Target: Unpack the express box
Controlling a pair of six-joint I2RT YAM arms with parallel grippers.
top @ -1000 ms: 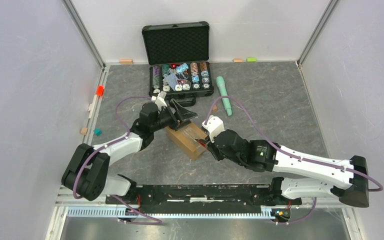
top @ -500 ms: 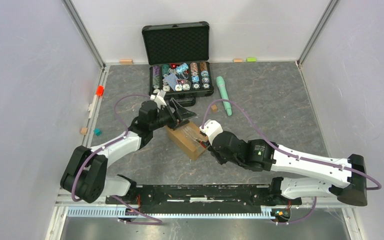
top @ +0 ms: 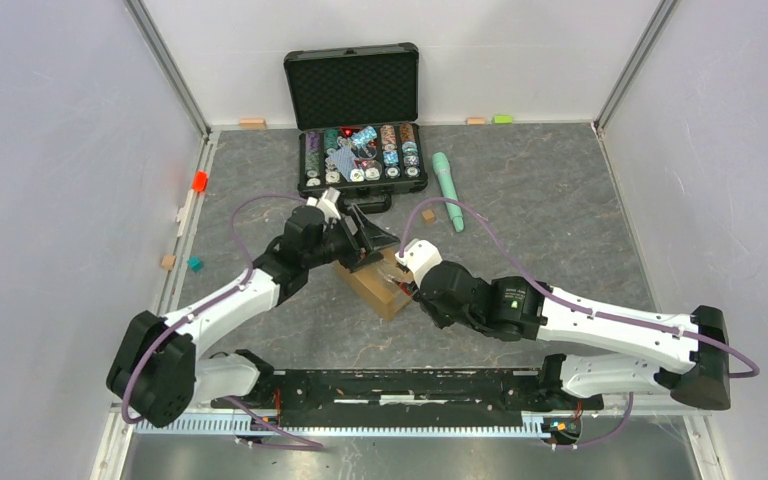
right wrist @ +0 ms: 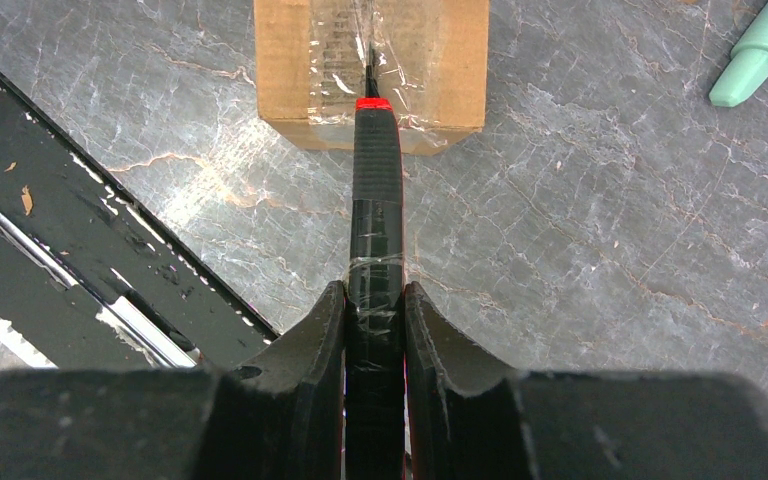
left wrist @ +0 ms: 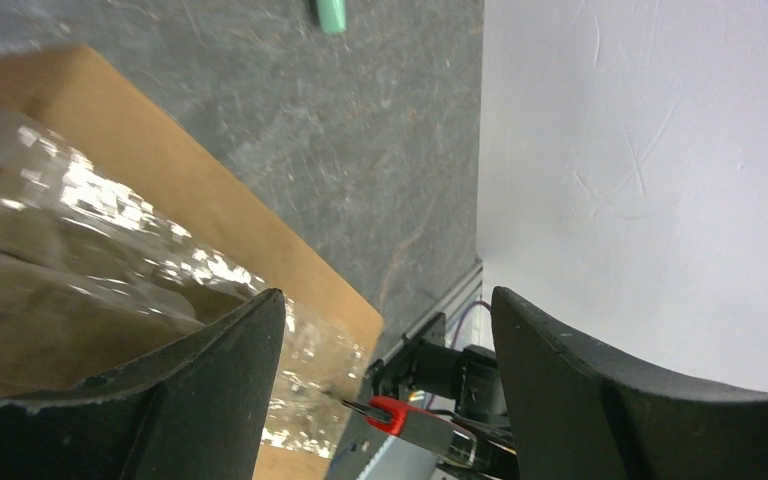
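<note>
Grey marbled tabletop point(top: 560, 200) inside a white-walled cell: the express box point(top: 375, 290), a small brown carton sealed with glossy clear tape, lies flat near the middle, set at an angle between the two arms. The left fingers point(left wrist: 190, 400) stand spread wide at the carton's far end and grip nothing. One of them hangs over the taped top, while the other is out past the edge above bare stone; whether either touches the cardboard cannot be told. The right fingers point(right wrist: 300, 350) are closed tight on the black, tape-wrapped handle of a cutting tool point(right wrist: 376, 170). Its red collar sits at the carton's near edge and its thin dark tip rests on the tape along the centre seam. The flaps lie shut. Against the back wall an open black case point(top: 360, 130) holds rows of poker chips, well apart from the carton. A mint-green marker point(top: 447, 188) lies just right of the case.
</note>
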